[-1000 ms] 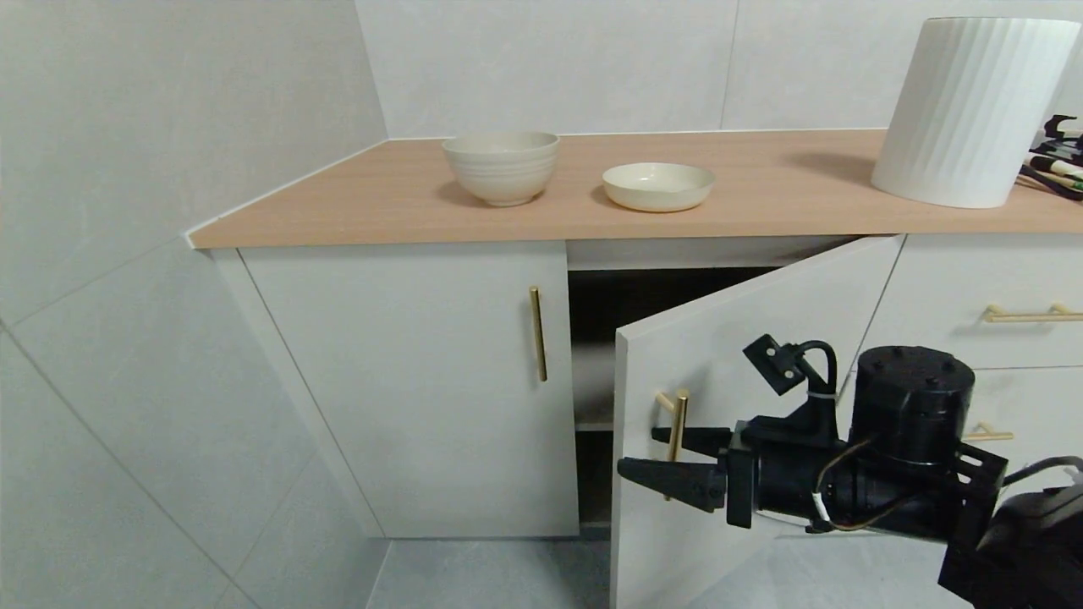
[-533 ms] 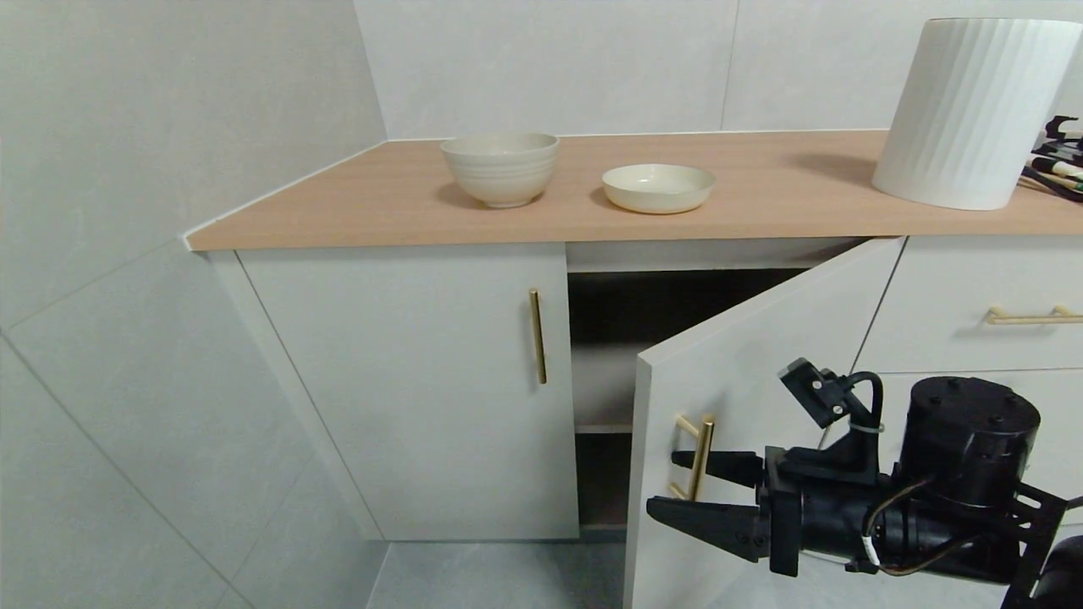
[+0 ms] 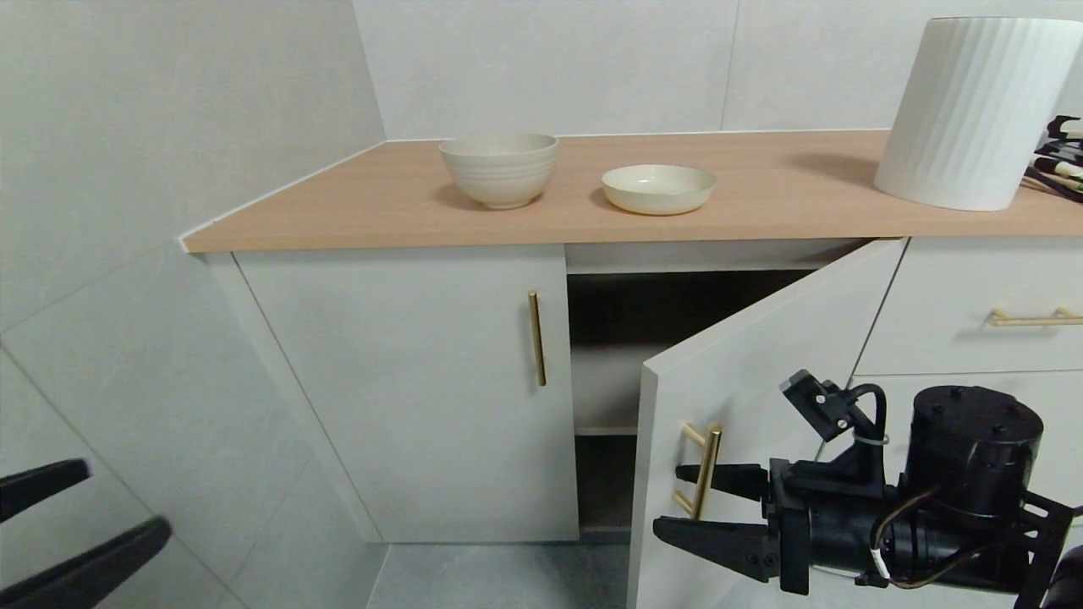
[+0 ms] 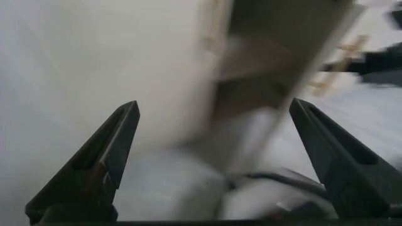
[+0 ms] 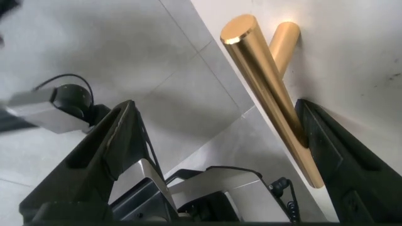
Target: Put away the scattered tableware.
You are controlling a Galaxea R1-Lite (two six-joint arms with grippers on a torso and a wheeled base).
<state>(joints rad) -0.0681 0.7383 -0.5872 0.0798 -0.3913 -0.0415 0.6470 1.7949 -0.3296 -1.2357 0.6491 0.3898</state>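
Observation:
A ribbed cream bowl [image 3: 499, 167] and a shallow cream dish [image 3: 658, 187] stand side by side on the wooden counter [image 3: 381, 211]. Below them the cabinet door [image 3: 761, 338] stands partly open. My right gripper [image 3: 706, 512] is open, with one finger on each side of the door's brass handle [image 3: 702, 469]. In the right wrist view the brass handle [image 5: 270, 94] crosses between the fingers of the right gripper [image 5: 215, 107] and lies against one of them. My left gripper [image 3: 76, 529] is open and holds nothing, low beside the tiled wall; the left gripper [image 4: 217, 163] faces the cabinet opening.
A tall white ribbed container [image 3: 973, 110] and dark utensils [image 3: 1058, 156] sit at the counter's right end. The left cabinet door [image 3: 406, 389] is closed. Drawers with brass pulls [image 3: 1032, 317] are on the right. A shelf [image 3: 605, 389] shows inside the cabinet.
The cabinet door has swung further open, with my right gripper moving right and down alongside its handle. My left gripper has come into the head view at the lower left.

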